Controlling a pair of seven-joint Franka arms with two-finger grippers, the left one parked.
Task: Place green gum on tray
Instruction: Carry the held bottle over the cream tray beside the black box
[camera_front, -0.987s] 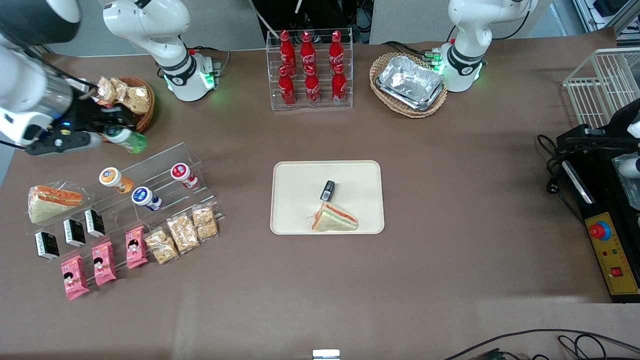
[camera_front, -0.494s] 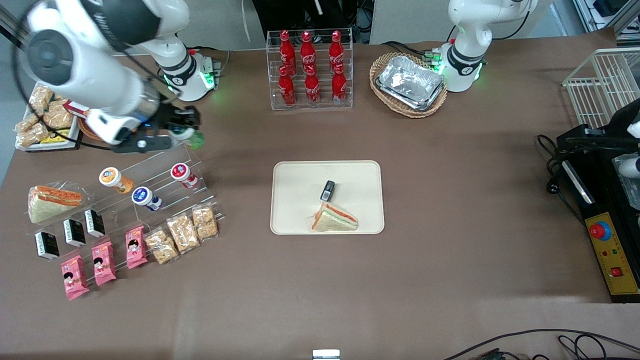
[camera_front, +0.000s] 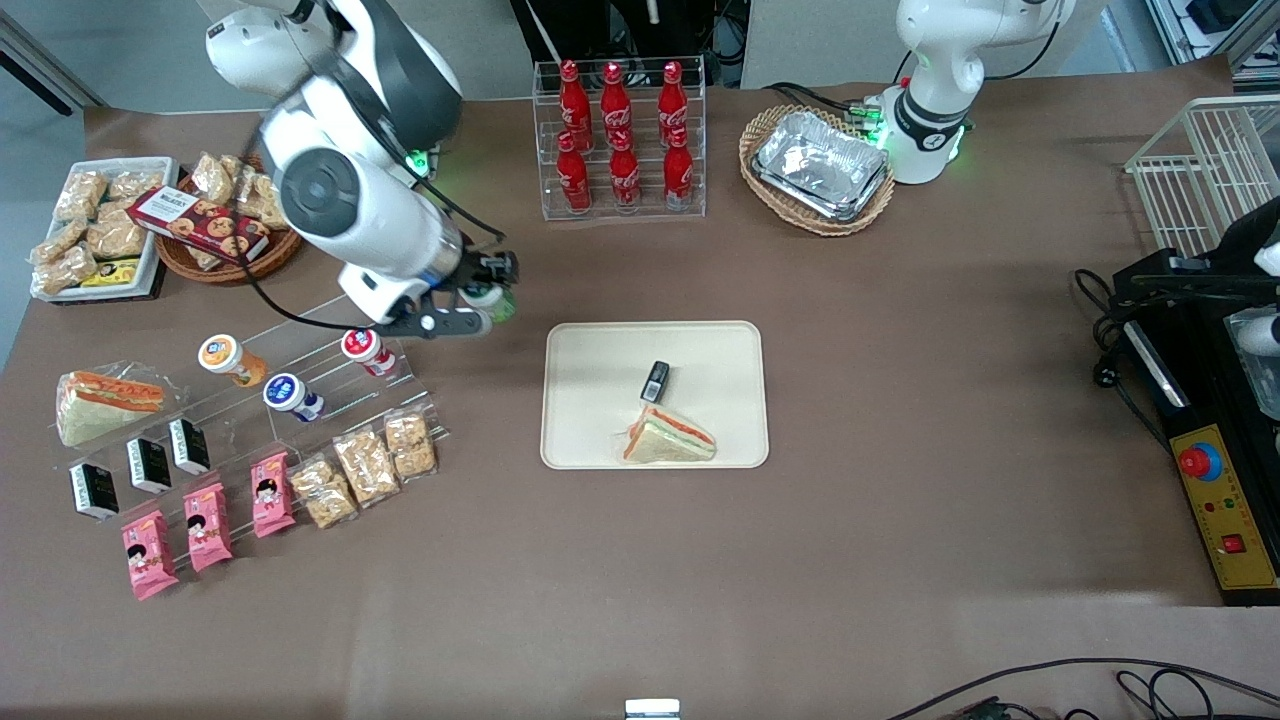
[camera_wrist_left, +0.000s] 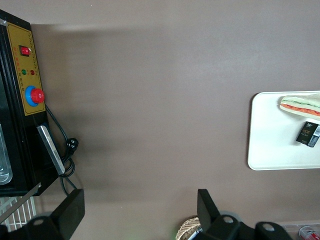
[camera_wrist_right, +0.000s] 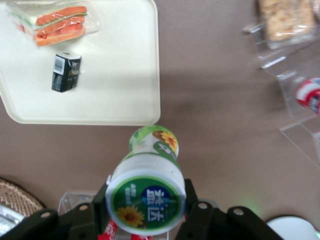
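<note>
The claw (camera_front: 490, 300) hangs above the worktop (camera_front: 900, 400) between the clear stepped rack (camera_front: 330, 360) and the tray (camera_front: 590, 345), close to the tray's edge at the working arm's end; its fingers (camera_wrist_right: 197, 210) are pinched on the green gum (camera_wrist_right: 147, 192), which is held clear of the worktop and off the tray; in the right wrist view the white lid with its green-ringed label faces the camera and the green body points down toward the worktop, just outside the tray's (camera_wrist_right: 115, 95) rounded corner; the gum (camera_front: 497, 303) shows in the front view as a small green and white shape at the claw's tip

The tray lies near the middle of the worktop; on it sit a sandwich (camera_front: 668, 438) in clear wrap, at the edge nearest the front camera, and a small black box (camera_front: 655, 381) just beside it, toward the tray's centre; the two also show in the right wrist view, sandwich (camera_wrist_right: 55, 22) and box (camera_wrist_right: 65, 72) apart from each other

On the rack lie an orange bottle (camera_front: 230, 360), a blue one (camera_front: 290, 395) and a red one (camera_front: 367, 350), each with a white lid; the red one lies almost under the arm; on the rack's front step, nearer the front camera, are pink packets (camera_front: 205, 525) and snack bags (camera_front: 365, 465); a cola rack (camera_front: 620, 140) stands along the worktop's edge farthest from the front camera, with a wicker basket of foil trays (camera_front: 820, 165) beside it
</note>
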